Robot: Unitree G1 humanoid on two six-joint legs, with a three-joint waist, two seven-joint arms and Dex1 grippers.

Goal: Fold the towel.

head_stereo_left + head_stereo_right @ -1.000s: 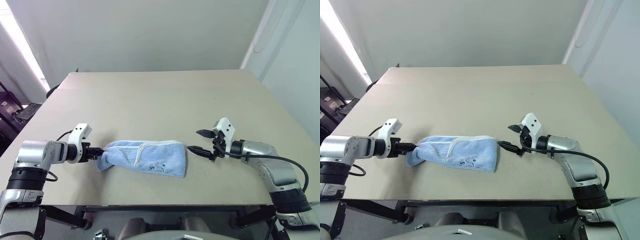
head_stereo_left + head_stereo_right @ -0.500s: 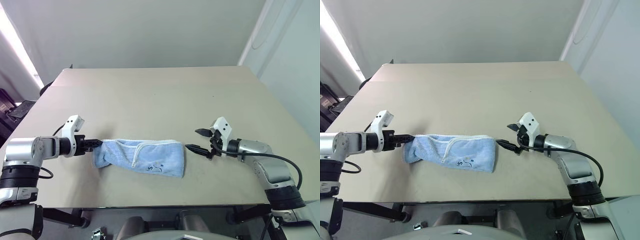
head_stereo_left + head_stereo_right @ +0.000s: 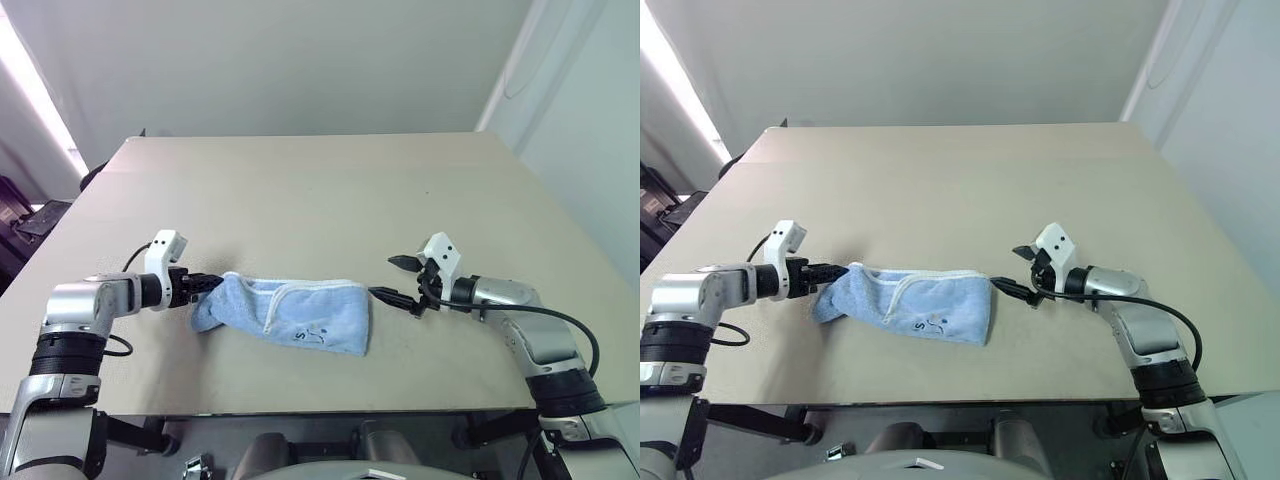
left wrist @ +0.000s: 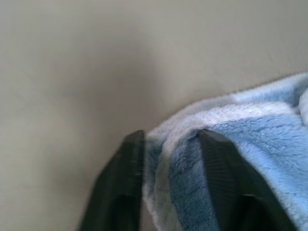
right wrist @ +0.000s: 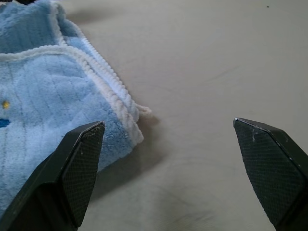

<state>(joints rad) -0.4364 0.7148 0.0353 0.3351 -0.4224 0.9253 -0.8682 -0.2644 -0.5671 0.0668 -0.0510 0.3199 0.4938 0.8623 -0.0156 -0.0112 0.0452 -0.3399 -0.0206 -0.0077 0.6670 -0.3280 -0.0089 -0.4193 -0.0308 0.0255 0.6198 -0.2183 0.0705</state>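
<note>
Left gripper (image 3: 208, 283): at the towel's left end. In the left wrist view its two black fingers (image 4: 120, 192) stand partly apart with a fold of cloth between them. A second ago they pinched that end shut; whether the cloth is gripped now cannot be told.

Towel (image 3: 300, 311): light-blue terry cloth, folded into a long band on the tan table (image 3: 320, 190), near its front edge, between the two grippers. Its left end is bunched more than a second ago; the rest has not shifted.

Right gripper (image 3: 395, 279): unchanged from the earlier frame, fingers spread wide, holding nothing. One fingertip lies just beside the towel's right corner and its white piped edging (image 5: 113, 91).
</note>
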